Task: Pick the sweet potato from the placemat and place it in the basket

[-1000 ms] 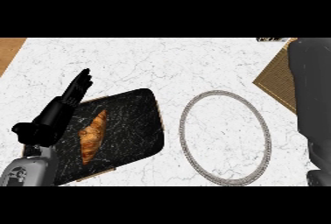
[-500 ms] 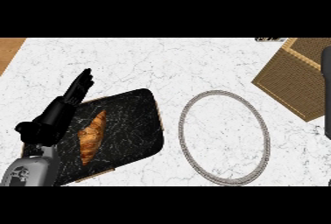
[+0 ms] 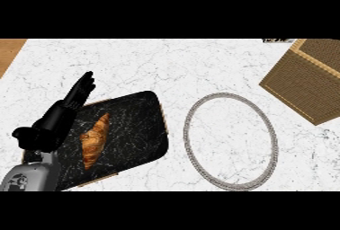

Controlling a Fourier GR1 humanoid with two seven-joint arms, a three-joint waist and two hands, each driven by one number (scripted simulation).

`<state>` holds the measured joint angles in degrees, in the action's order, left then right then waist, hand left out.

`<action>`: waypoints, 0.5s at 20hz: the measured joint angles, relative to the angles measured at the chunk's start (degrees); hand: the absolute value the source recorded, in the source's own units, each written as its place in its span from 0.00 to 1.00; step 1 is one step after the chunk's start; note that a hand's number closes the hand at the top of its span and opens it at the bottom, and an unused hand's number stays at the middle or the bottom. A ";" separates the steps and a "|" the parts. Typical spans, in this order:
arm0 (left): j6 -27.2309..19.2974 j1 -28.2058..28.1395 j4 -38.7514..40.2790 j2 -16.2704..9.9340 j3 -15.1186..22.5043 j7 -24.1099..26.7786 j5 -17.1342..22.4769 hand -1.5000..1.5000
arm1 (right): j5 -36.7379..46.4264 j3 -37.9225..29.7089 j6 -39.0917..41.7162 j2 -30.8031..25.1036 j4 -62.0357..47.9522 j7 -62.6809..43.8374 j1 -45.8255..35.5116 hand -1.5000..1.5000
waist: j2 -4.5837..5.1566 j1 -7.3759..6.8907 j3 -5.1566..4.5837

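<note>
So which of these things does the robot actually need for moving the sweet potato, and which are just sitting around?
Needed for the job:
- sweet potato, not in view
- placemat, the grey-rimmed oval
- basket, the woven brown box at the upper right

Just lying about:
- croissant, on the dark marbled board
- left hand, open beside the croissant
- white marble counter

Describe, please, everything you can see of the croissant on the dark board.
The croissant is a long, slim orange-brown piece with pointed ends and a rough, streaked skin. It lies flat on the dark marbled board, in the board's left half, running lengthwise with its upper tip leaning right. It looks whole. The left hand is just to its left, fingers straight, not curled round it; whether they touch cannot be told.
</note>
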<state>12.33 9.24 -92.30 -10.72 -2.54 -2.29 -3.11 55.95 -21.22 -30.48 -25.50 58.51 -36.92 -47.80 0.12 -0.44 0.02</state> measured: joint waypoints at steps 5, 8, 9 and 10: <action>0.62 0.42 -0.39 0.03 -0.26 -0.46 0.44 0.50 | -1.09 -1.58 -6.23 -1.87 -4.57 4.87 0.97 1.00 | 0.05 -0.12 0.01; 0.24 -0.24 -0.16 0.24 -0.14 0.85 -0.42 0.50 | -5.00 -4.14 -10.30 -2.83 -6.86 9.27 1.48 0.00 | 0.11 -0.20 0.04; 0.84 -0.56 -0.29 -0.13 -0.56 1.13 0.07 0.50 | -5.42 -4.32 -11.73 -2.70 -8.43 10.12 0.87 0.00 | 0.10 -0.28 0.03; 0.54 -0.07 -0.18 0.12 -0.49 0.71 -0.15 0.50 | -6.28 -4.47 -12.48 -2.90 -9.92 11.47 0.51 0.00 | 0.11 -0.29 0.02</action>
<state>12.87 9.17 -92.47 -10.60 -3.03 -1.58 -3.27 49.67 -25.69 -42.95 -28.39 48.59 -25.45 -47.29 0.23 -0.73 0.04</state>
